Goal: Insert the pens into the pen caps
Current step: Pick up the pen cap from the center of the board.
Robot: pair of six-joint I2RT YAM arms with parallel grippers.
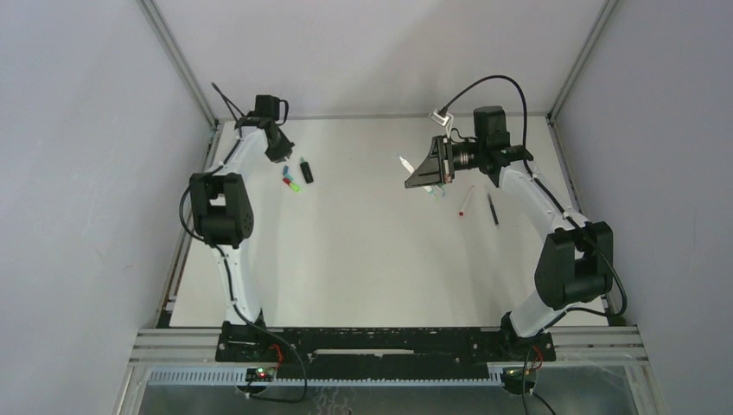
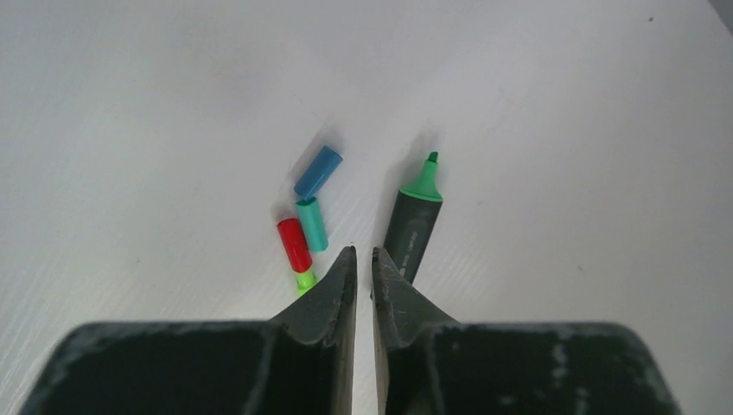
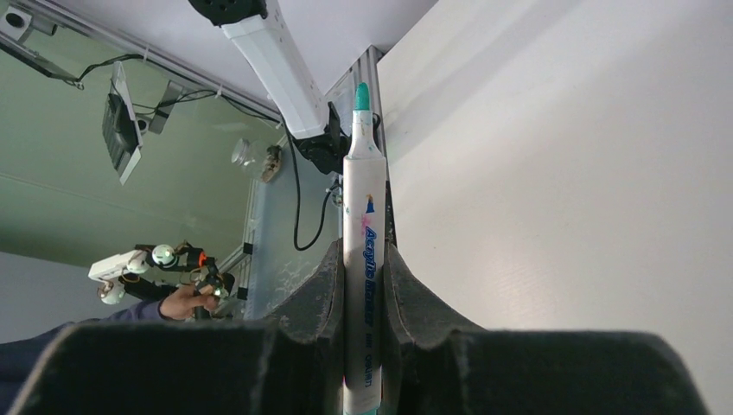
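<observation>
In the left wrist view four pen caps lie close together on the white table: blue (image 2: 318, 170), teal (image 2: 312, 224), red (image 2: 294, 245) and bright green (image 2: 304, 280). A black marker (image 2: 415, 225) with a green tip lies just right of them. My left gripper (image 2: 363, 259) hovers over the strip of table between the caps and the marker. Its jaws are almost together, only a thin slit apart, with nothing in them. My right gripper (image 3: 363, 268) is shut on a white pen (image 3: 363, 199) with a teal tip, held off the table at the back right (image 1: 432, 169).
Under and right of the right gripper lie a thin pen with a red end (image 1: 467, 201), a thin dark pen (image 1: 493, 209) and another small pen (image 1: 436, 192). The caps (image 1: 290, 181) and marker (image 1: 306, 169) sit near the table's back left corner, by the frame post.
</observation>
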